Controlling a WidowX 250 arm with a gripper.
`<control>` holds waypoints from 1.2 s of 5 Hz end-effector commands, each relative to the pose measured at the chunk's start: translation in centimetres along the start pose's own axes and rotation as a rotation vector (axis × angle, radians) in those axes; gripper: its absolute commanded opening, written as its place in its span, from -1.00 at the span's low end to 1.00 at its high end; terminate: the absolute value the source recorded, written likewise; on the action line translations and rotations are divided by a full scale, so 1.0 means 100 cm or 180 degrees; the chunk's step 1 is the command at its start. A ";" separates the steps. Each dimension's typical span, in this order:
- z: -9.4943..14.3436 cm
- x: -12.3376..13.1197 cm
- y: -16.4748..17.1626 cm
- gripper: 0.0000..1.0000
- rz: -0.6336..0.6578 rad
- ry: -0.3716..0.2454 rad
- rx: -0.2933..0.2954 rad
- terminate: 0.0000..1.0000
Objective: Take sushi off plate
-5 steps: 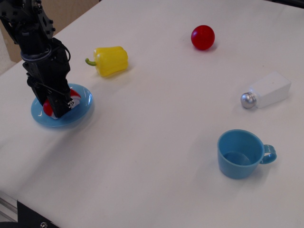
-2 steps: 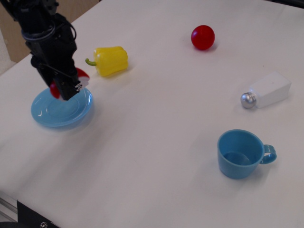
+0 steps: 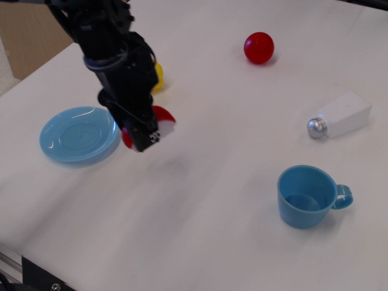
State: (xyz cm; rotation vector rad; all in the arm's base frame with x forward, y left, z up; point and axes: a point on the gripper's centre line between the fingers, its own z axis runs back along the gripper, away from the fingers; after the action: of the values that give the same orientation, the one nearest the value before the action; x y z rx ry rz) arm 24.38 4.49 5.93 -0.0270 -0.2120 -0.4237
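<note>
A white table (image 3: 218, 200) fills nearly the whole view, its top smooth and matte under soft, even light that leaves only faint, blurred shadows. Its near edge cuts across the bottom left corner, where a strip of metal rail (image 3: 9, 264) and a dark bracket (image 3: 45, 279) with a small screw show below it. Beyond the far left edge stands a tan panel (image 3: 27, 39), perhaps cardboard or wood. A dark sliver marks the top right corner.

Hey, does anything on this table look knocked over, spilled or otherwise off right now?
The salt shaker lies on its side at the right, metal cap pointing left; nothing looks spilled. The cup stands upright, and the plate sits flat and bare.
</note>
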 end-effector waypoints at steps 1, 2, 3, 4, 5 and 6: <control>-0.006 0.008 -0.056 -1.00 -0.0466 -0.0047 -0.0134 -1.00; -0.016 0.008 -0.069 -1.00 -0.0631 0.0007 -0.0169 -1.00; -0.024 0.002 -0.069 -1.00 -0.0678 0.0029 -0.0234 -1.00; -0.032 0.002 -0.068 -1.00 -0.0680 0.0065 -0.0301 -1.00; -0.042 -0.001 -0.067 1.00 -0.0682 0.0034 -0.0387 -1.00; -0.044 -0.003 -0.068 1.00 -0.0659 0.0002 -0.0407 -1.00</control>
State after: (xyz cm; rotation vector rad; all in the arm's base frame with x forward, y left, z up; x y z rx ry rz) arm 22.55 -2.40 0.47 -0.1384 -0.1669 -0.6379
